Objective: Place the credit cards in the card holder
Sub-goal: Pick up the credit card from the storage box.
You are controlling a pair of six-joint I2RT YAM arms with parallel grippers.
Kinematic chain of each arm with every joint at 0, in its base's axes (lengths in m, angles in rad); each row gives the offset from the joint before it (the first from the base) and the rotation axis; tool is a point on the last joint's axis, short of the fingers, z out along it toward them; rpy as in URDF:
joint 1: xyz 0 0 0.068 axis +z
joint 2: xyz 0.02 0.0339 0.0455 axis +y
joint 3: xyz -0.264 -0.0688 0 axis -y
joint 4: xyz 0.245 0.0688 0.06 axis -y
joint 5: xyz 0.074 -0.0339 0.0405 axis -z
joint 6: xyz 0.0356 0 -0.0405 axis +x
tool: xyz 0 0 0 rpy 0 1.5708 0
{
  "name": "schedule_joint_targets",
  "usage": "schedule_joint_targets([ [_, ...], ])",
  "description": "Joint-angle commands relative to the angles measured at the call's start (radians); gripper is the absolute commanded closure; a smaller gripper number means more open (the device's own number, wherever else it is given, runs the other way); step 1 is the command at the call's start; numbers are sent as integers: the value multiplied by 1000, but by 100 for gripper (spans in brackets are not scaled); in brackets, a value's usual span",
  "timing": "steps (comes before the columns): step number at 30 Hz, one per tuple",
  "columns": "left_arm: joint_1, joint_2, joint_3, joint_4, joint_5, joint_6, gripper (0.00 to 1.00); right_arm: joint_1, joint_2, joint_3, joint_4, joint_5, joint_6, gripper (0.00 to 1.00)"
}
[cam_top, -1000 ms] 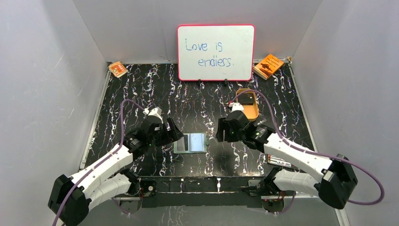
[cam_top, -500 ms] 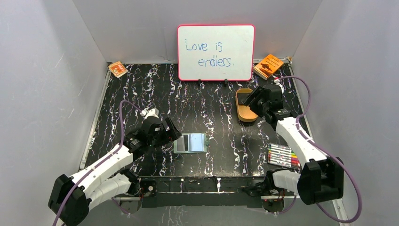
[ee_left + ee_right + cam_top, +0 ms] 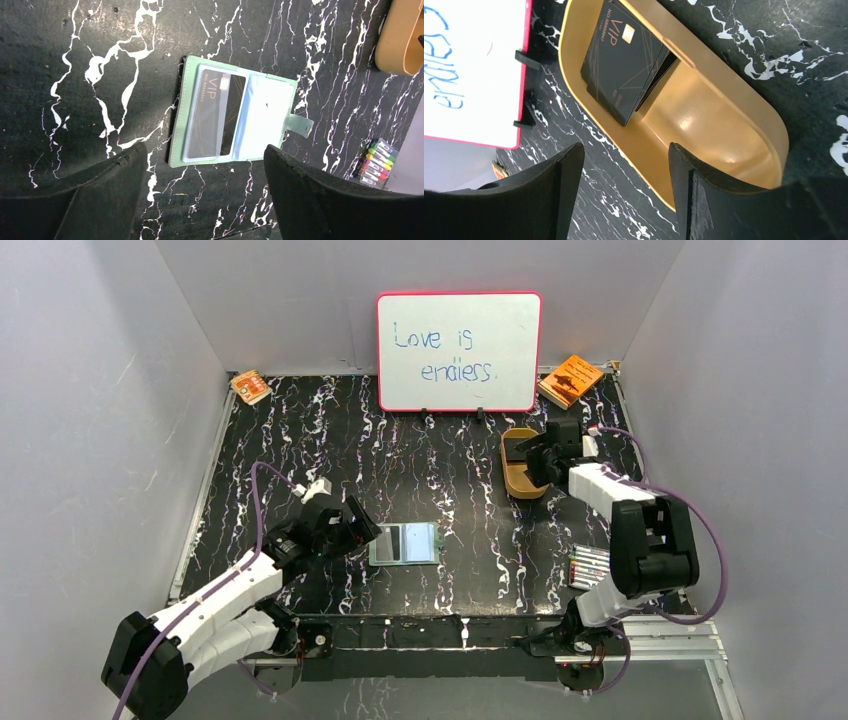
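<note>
A: First entry, the table (image 3: 300, 420)?
B: Black, white marble veining.
A: The card holder (image 3: 265, 120)?
B: Mint-green outside, pale blue inside.
A: The credit cards (image 3: 621, 60)?
B: Black, fine gold lines, gold lettering.
A: The tray (image 3: 724, 100)?
B: Tan-orange.
A: The whiteboard (image 3: 458, 350)?
B: White, pink-red frame, blue writing.

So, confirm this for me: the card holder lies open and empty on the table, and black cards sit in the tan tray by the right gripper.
Not empty: the left wrist view shows the card holder open with one black card already in a clear pocket. The rest stands: black cards sit in the tan tray by the right gripper.
</note>
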Motion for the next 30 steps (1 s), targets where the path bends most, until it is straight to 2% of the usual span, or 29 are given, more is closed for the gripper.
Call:
schedule_joint_targets([
  [1,-2,-23,-10,-21,-26,-17,17,-2,53,79,48,24,75,30],
  [10,-2,-16,-9,-23,-57,-23,19,-3,138,136,29,64,130,27],
  [18,-1,-19,-12,-33,-72,-32,20,-4,199,182,-20,81,137,30],
  [30,-1,-15,-23,-29,-64,-42,20,-4,242,165,-13,64,133,34],
])
